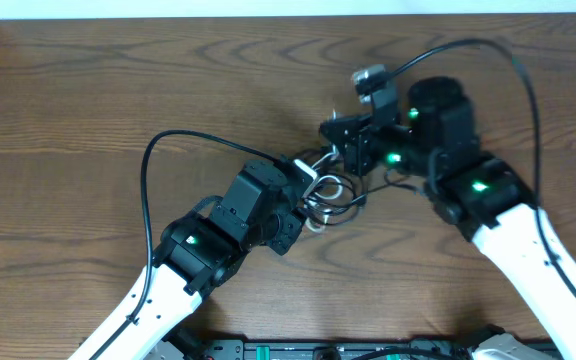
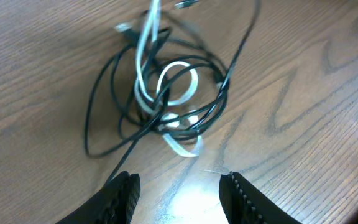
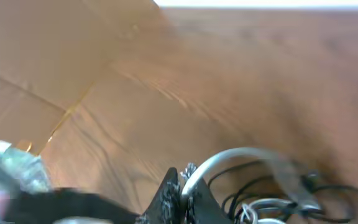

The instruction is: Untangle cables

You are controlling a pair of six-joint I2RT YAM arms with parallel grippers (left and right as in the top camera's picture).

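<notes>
The left gripper (image 2: pixel 179 180) stands spread, its two dark fingers (image 2: pixel 122 196) apart at the bottom of the left wrist view and touching nothing; bare wood lies between them. The right gripper (image 3: pixel 180 186) is pressed together on the one white cable (image 3: pixel 241 152), which arcs up and away from its tips, though that view is blurred. Just beyond the left gripper's fingers hangs the tangle (image 2: pixel 160 115): the single white cable (image 2: pixel 178 64), looped once and ending in a flat pale tip, threaded through thin black cables (image 2: pixel 224 81) that circle it in several loops; how many separate black cords there are cannot be told. From overhead, the tangle (image 1: pixel 330 192) hangs above the wooden table (image 1: pixel 88 100) right of centre, between the two grippers. The left arm (image 1: pixel 198 250) reaches in from the lower left, wrist angled down toward the tangle. The right arm (image 1: pixel 488 200) comes from the lower right and bends over the far side of the tangle.
</notes>
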